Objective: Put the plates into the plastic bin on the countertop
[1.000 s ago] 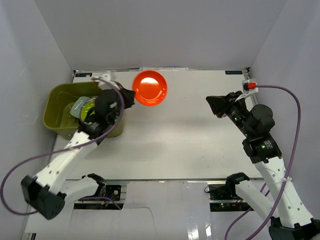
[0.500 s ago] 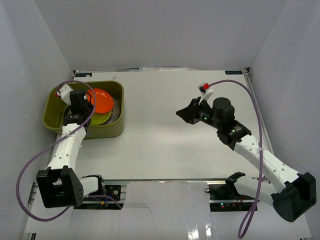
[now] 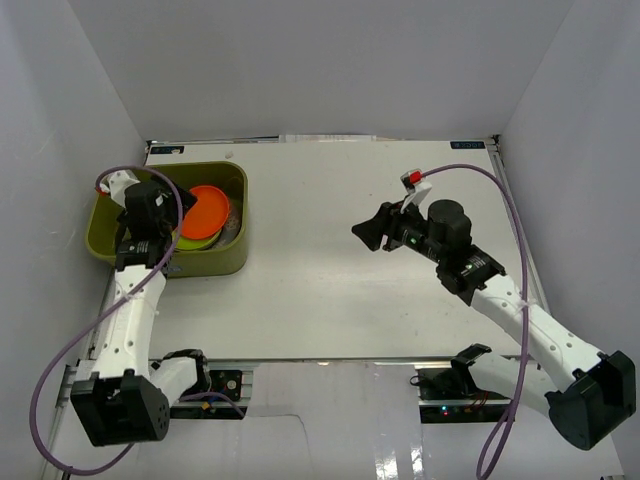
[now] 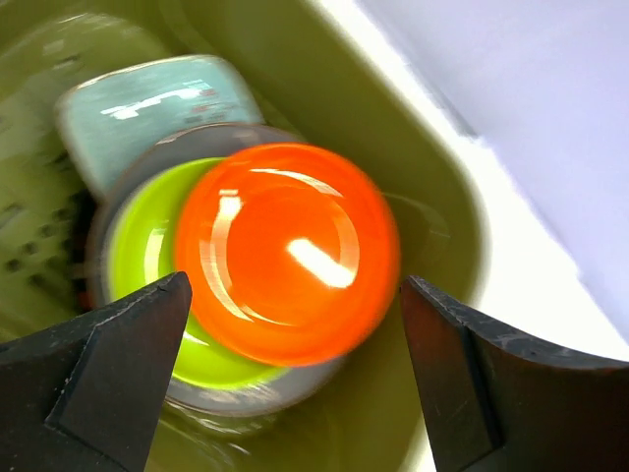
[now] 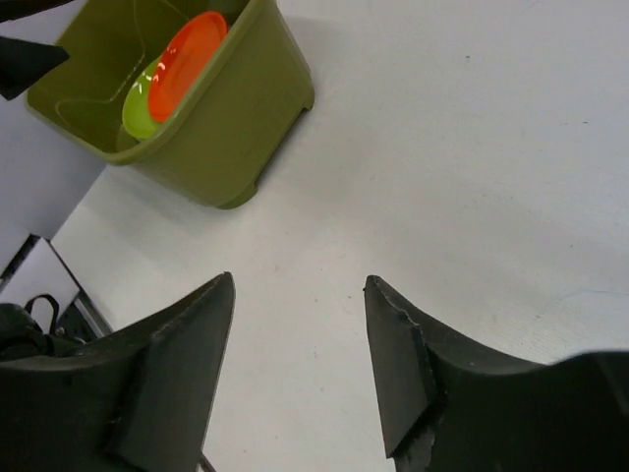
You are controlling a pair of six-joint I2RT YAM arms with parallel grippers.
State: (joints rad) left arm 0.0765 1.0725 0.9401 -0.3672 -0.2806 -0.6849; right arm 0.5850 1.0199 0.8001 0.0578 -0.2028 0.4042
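Note:
The olive plastic bin [image 3: 232, 255] stands at the left of the white countertop [image 3: 330, 290]. Inside it an orange plate [image 4: 290, 251] rests, slightly blurred, on a lime green plate [image 4: 138, 256]. That one sits on a grey plate [image 4: 246, 388], with a pale teal tray [image 4: 147, 103] behind. My left gripper [image 4: 295, 283] hovers open above this stack, touching nothing. In the top view the left gripper [image 3: 160, 222] is over the bin's left half. My right gripper [image 3: 372, 232] hangs open and empty over the table's middle, facing the bin [image 5: 197, 128]; nothing lies between its fingertips in the right wrist view [image 5: 300, 279].
White walls enclose the table on three sides. The bin's right wall [image 4: 413, 167] rises close to my left gripper's right finger. A purple cable loops from each arm. The arm bases and their mounts line the near edge.
My left gripper carried the orange plate from the table's back into the bin, then opened and let it go onto the stack. My right arm swung toward the middle and its jaws widened.

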